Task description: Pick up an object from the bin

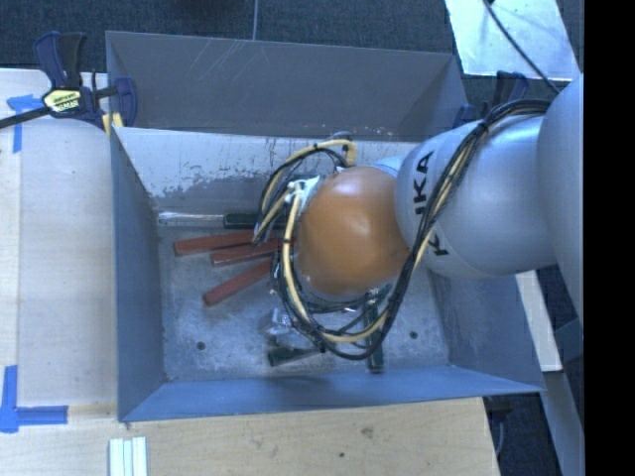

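entry: one view, looking down into the grey bin, read left to right.

far to the left of my pincer, against the back-left of the floor: a thin pale rod lying flat, with a dark piece at its near end. i cannot tell whether the two are joined.

left of the pincer, closer in: three red-brown flat bars, all lying on the bin floor.
- upper bar: nearly level, its left end the farthest from me.
- middle bar: just beside the upper one, apparently touching it, with its right end running in under my cables.
- lower bar: tilted, left end toward the front wall, right end rising toward the cables; apart from the other two at its left end.

at the pincer: it hangs low over the floor beneath my orange cover, with loops of yellow and black cable around it. state of the pincer: cannot tell, the cover and cables hide it. just in front of it a small dark object lies near the front wall; kind unclear.

the bars nearest the pincer are the middle and lower bars.

right of the pincer: my silver arm crossing over the bin's right wall.
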